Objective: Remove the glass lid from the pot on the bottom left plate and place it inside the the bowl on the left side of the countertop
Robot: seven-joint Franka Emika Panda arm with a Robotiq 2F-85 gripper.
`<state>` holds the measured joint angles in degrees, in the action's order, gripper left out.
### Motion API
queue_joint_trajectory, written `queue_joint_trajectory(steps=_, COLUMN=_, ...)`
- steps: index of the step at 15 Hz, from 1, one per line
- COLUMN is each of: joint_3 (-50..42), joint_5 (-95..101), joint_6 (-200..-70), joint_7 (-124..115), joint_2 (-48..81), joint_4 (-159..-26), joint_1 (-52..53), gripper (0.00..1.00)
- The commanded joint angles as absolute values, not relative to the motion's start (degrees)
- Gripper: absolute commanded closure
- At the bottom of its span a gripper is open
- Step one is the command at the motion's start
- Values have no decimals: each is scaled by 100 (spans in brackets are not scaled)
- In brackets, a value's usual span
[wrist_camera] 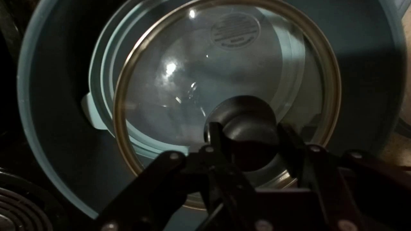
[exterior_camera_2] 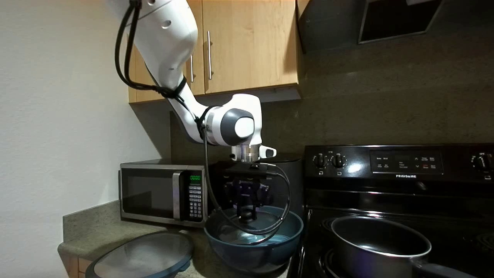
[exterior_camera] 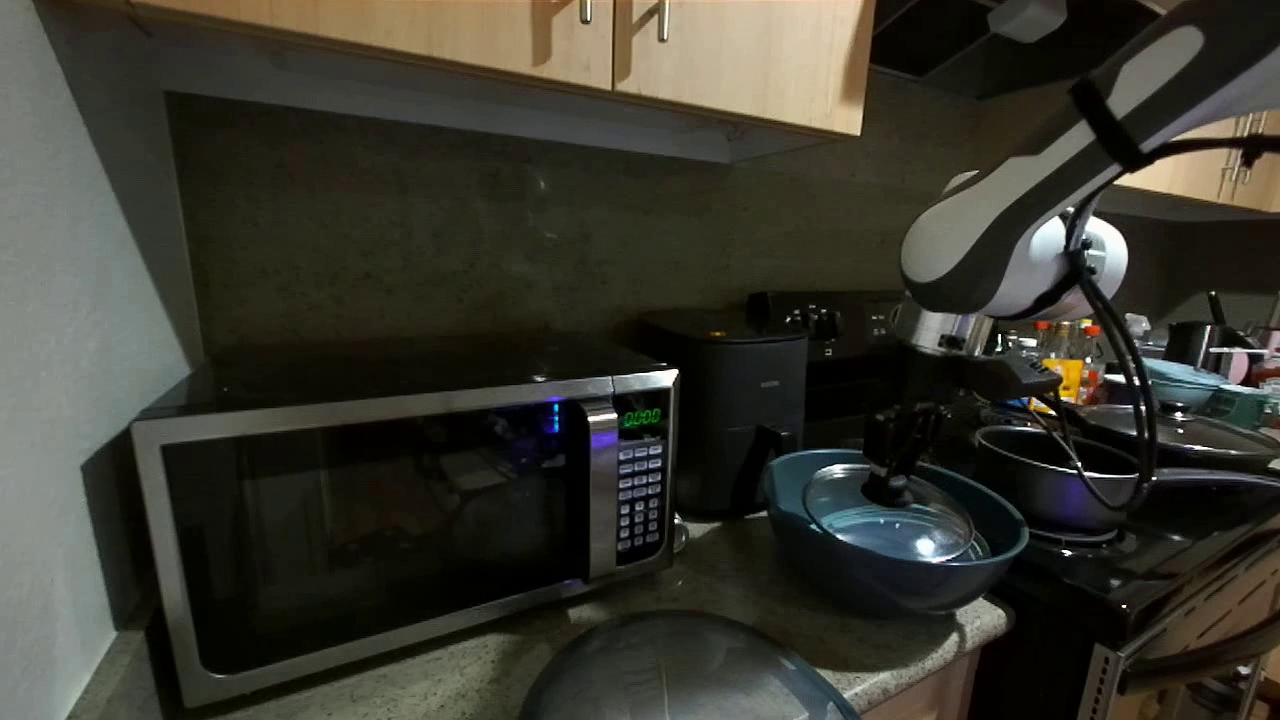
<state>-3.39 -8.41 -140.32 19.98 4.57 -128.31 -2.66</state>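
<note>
A microwave (exterior_camera: 380, 530) takes up the back left corner of the speckled countertop (exterior_camera: 725, 575), as both exterior views show it. Along the back edge, between microwave and stove (exterior_camera_2: 455, 224), stands a black boxy appliance (exterior_camera: 745, 390), behind the bowl (exterior_camera: 885, 580). A pale grey domed thing (exterior_camera: 680, 670) lies by the front edge, near the bowl but apart from it. Past the right edge the pot (exterior_camera_2: 366, 262) stands on the stove, its dark inside in view; a lidded pan (exterior_camera: 1200, 432) and bottles (exterior_camera: 1065, 372) are farther along. In an exterior view a black cable (exterior_camera_2: 262, 232) loops down across the bowl's front and hides part of the glass lid (wrist_camera: 221, 73).

The bowl sits near the front right corner, and the glass lid is within it, over a pale blue ringed thing (wrist_camera: 103, 77); whether those two touch, I cannot tell. The glass lid is round and clear, with a thin metal rim, bright reflections, an oval of lettering too faint to read, and a dark knob (wrist_camera: 242, 107). The gripper (wrist_camera: 249, 130) pinches that knob, a finger against each side. In the wrist view the glass lid covers the ringed thing only in part.
</note>
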Motion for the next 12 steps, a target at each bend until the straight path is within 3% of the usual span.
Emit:
queue_joint_trajectory(steps=1, joint_3=-282, joint_5=-853, joint_6=-13931, joint_7=1999, joint_2=855, joint_4=-12488, joint_1=-363, gripper=78)
queue_joint_trajectory(steps=5, joint_3=-271, joint_5=-886, joint_6=-13822, joint_7=2029, joint_2=1209, joint_4=-12264, joint_1=-507, gripper=78)
queue_joint_trajectory(steps=6, joint_3=-276, joint_5=-845, joint_6=-13834, joint_7=2006, joint_2=1280, joint_4=-12233, joint_1=-532, gripper=28)
queue_joint_trajectory(steps=12, joint_3=-253, joint_5=-782, joint_6=-13939, joint_7=2021, joint_2=1299, joint_4=-12191, joint_1=-624, gripper=0)
